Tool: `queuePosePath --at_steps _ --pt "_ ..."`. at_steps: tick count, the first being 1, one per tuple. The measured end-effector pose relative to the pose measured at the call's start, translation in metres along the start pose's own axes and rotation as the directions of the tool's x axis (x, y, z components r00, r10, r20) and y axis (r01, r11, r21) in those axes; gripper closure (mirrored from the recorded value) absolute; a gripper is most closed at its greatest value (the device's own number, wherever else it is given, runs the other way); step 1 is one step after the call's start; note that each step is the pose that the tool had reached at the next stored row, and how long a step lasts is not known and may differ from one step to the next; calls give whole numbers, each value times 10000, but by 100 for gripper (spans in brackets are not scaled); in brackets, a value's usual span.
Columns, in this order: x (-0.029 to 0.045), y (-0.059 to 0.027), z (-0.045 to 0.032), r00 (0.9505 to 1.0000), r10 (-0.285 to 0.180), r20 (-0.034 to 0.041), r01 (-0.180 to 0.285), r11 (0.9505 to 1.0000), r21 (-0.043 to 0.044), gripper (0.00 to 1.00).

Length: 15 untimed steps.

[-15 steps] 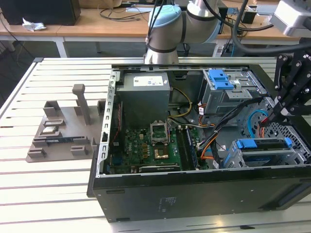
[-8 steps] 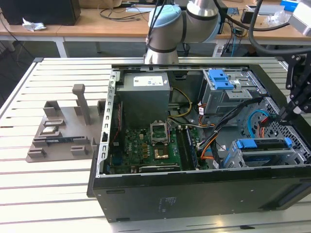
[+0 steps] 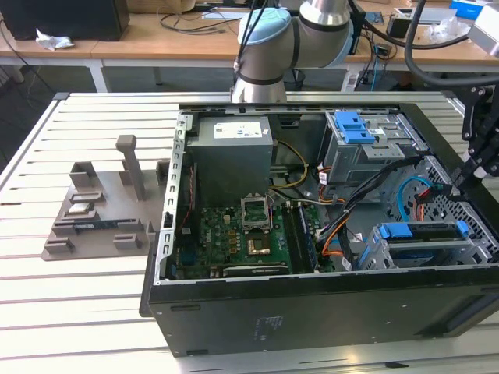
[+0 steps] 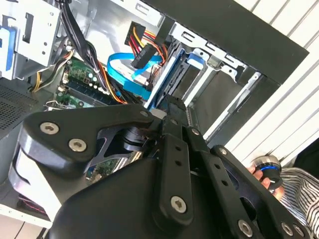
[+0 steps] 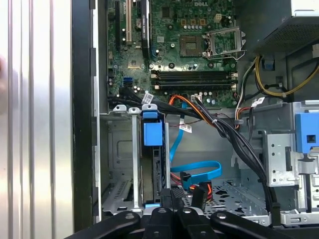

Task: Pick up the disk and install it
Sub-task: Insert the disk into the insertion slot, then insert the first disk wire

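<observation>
Gripper [image 5: 172, 199] sits right at the near end of the disk [image 5: 152, 134], its black linkage cut off by the picture edge in both wrist views. Jaw state: can't tell, since the tips merge w/ the dark disk edge and cables.

The disk stands on edge inside the lower drive cage [image 5: 119, 149] at the case's front corner. Its blue frame shows on the top side, and its flat face is hidden betw. the cage walls.

Just beside it a blue flat cable [image 5: 199, 172] loops across the case floor. Orange, red and black wire bundles [image 5: 224, 129] cross close by, crowding that side of the cage. The other side is the black case wall [image 5: 82, 124], w/ an open gap about as wide as a drive between it and the disk.

Further in lies the green board [image 5: 184, 45], memory slots and CPU socket bare. In the exterior view a grey power box [image 3: 232, 152] stands at the back, and an upper cage w/ a blue latch [image 3: 355, 128] is to its right in that view.

Outside the case is a slatted table [image 3: 78, 304] carrying a grey parts holder [image 3: 101, 210] well apart on the exterior view's left. In the second wrist view a hand [image 4: 261, 179] shows, partly hidden behind the gripper body, w/ a striped sleeve [image 4: 299, 191].
</observation>
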<state>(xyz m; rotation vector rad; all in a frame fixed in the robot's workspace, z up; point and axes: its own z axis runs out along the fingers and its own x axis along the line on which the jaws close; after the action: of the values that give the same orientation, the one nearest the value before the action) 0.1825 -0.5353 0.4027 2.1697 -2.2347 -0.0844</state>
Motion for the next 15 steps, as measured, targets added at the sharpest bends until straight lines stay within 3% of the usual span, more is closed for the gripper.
queuePosePath --at_steps 8,12,13,14,15 --pt "0 0 -1 10000 1 -5 -1 10000 0 89" --pt "-1 0 0 10000 0 -9 0 10000 0 58" --pt "-24 -6 9 10000 -1 -26 1 10000 0 58" --pt "-106 -30 34 9999 8 -134 -8 10000 1 58" --pt "-161 -52 58 9999 9 -165 -9 10000 -3 58"
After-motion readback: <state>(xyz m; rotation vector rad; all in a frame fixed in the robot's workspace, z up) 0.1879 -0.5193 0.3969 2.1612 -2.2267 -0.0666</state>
